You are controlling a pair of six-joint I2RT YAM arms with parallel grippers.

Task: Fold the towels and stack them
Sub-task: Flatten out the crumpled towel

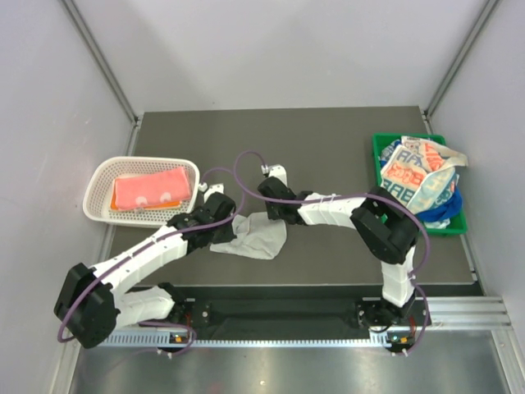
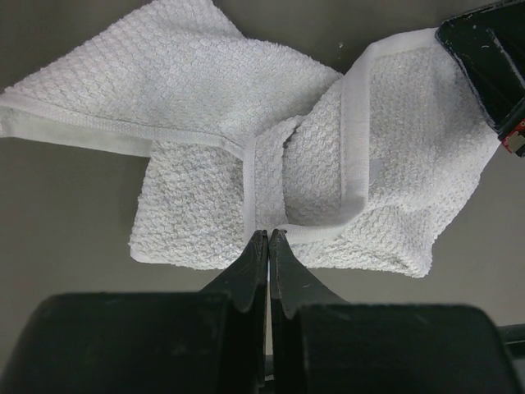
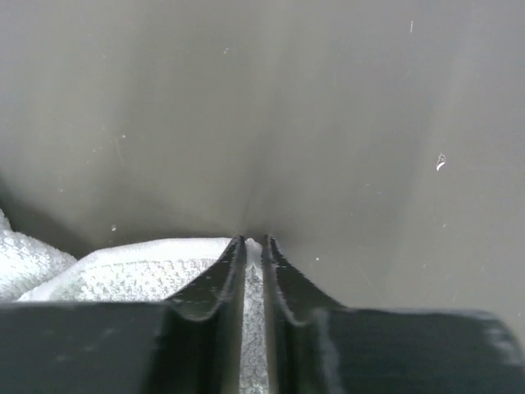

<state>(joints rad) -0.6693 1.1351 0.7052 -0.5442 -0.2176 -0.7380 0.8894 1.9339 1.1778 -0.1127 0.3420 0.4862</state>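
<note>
While arms half-hide the white towel (image 1: 258, 238), basket (image 1: 92, 197) sits left, green bin (image 1: 376, 152) right | left gripper (image 2: 268, 236) closed at its hem, perhaps pinching | right gripper (image 3: 253, 242) clamps its edge

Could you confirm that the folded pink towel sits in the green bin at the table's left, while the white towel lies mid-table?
Not quite: the pink towel sits in the white mesh basket, not the green bin, as the top external view shows. It is at the left of the table, and the white towel does lie mid-table.
</note>
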